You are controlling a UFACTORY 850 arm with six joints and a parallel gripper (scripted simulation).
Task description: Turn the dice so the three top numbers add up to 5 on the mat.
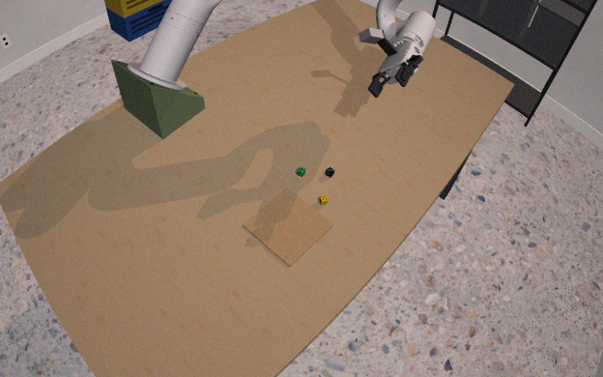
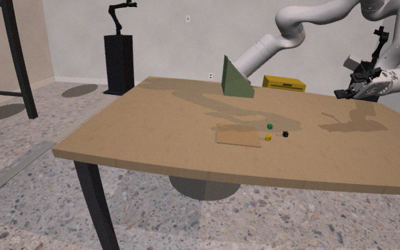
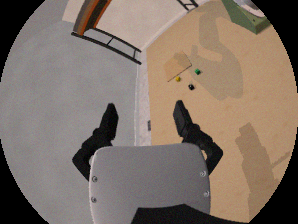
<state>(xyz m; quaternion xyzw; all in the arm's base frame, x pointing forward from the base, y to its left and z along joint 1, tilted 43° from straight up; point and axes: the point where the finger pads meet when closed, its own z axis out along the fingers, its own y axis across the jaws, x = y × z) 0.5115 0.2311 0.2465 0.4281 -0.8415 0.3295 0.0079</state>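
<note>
A thin square wooden mat (image 1: 292,237) (image 2: 238,138) (image 3: 175,66) lies flat on the table. A yellow die (image 1: 324,199) (image 2: 268,138) (image 3: 178,79) lies on the table just off the mat's edge. A green die (image 1: 301,171) (image 2: 270,126) (image 3: 198,71) and a black die (image 1: 330,172) (image 2: 285,134) (image 3: 191,87) lie on the table farther from the mat. The dice are apart; their top numbers are too small to read. My gripper (image 1: 390,86) (image 2: 347,86) (image 3: 145,108) is wide open and empty, raised above the table, well away from the dice.
The arm's green base wedge (image 1: 160,106) (image 2: 237,83) (image 3: 250,20) stands on the table (image 1: 160,290) (image 2: 170,154). The arm's shadow falls across the green die and part of the mat. A black shelf rack (image 1: 503,34) stands beyond the table.
</note>
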